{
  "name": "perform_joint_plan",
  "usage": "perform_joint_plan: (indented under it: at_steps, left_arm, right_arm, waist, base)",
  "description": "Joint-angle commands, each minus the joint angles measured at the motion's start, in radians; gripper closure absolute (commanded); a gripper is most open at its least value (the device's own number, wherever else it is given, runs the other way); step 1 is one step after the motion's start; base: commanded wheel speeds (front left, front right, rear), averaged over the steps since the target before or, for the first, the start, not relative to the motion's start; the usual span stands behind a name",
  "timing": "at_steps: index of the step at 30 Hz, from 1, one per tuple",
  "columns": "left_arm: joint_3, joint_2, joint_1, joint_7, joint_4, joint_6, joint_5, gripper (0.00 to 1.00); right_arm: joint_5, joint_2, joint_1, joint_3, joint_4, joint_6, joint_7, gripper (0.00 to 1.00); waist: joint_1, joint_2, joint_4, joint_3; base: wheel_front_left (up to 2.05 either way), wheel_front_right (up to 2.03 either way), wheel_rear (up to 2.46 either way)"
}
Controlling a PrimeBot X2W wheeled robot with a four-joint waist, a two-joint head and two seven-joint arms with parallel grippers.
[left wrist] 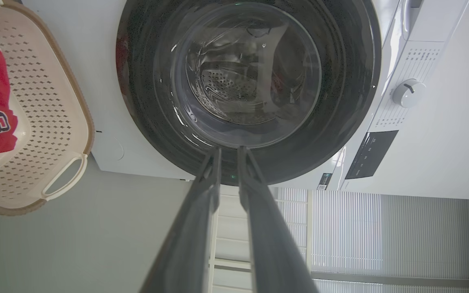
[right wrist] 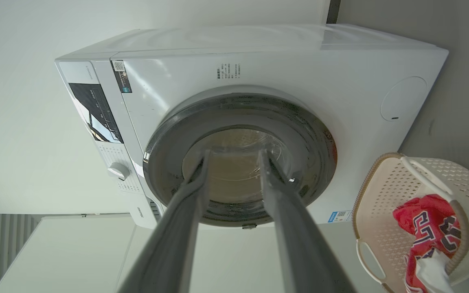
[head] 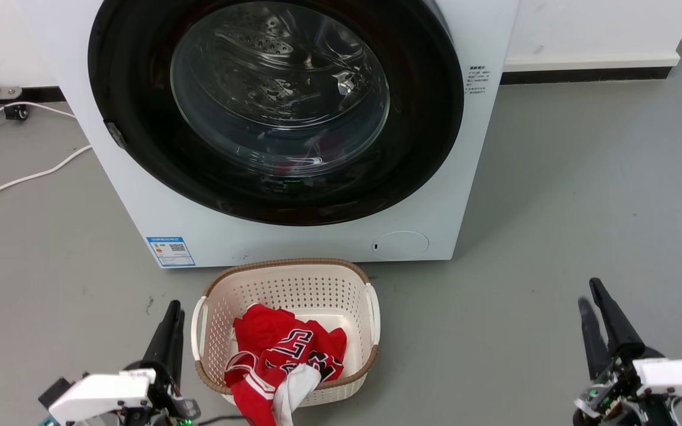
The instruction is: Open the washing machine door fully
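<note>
The washing machine [head: 317, 242] is a white front-loader standing straight ahead in the head view. Its washing machine door [head: 140, 89], a glossy black disc with a clear domed glass centre, lies flush against the front; a small latch tab [head: 115, 133] sits on its left rim. Low at the left, my left gripper [head: 172, 310] is slightly open and empty, well short of the door. My right gripper [head: 588, 294] is open and empty at the lower right. The left wrist view looks along my left gripper [left wrist: 228, 150] at the door [left wrist: 250, 81]. The right wrist view shows the door [right wrist: 316, 146] beyond my right gripper [right wrist: 234, 154].
A cream perforated basket [head: 288, 284] holding a red jersey [head: 282, 349] stands on the floor right in front of the machine, between my arms. White cables [head: 21, 177] trail over the grey floor at the left. Open floor lies to the machine's right.
</note>
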Motion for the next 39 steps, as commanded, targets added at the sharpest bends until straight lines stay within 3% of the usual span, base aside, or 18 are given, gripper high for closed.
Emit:
perform_joint_plan:
  at_steps: [1,8,27,39]
  left_arm:
    - [-0.003,0.0,-0.001,-0.004,-0.006,0.0,0.001,0.0]
    - [-0.004,0.0,0.009,-0.04,-0.032,0.004,0.062,0.0]
    - [-0.081,0.0,0.032,-0.121,-0.134,0.09,0.479,0.0]
    - [-0.118,0.0,0.048,-0.166,-0.16,0.125,0.692,0.0]
  right_arm:
    - [-0.003,0.0,0.0,0.002,-0.005,0.0,-0.004,0.0]
    - [-0.071,0.0,0.015,0.0,-0.03,0.0,-0.04,0.0]
    - [-0.567,0.002,0.06,0.063,-0.15,0.0,-0.123,0.0]
    - [-0.798,0.003,0.082,0.088,-0.173,0.0,-0.167,0.0]
  waist:
    - [0.0,-0.0001,0.0,0.0]
    - [0.0,-0.0001,-0.001,0.001]
    - [0.0,-0.0001,0.0,0.004]
    - [0.0,-0.0001,0.001,0.005]
  base:
    - [0.0,0.0,0.0]
    - [0.0,0.0,0.0]
    - [0.0,0.0,0.0]
    - [0.0,0.0,0.0]
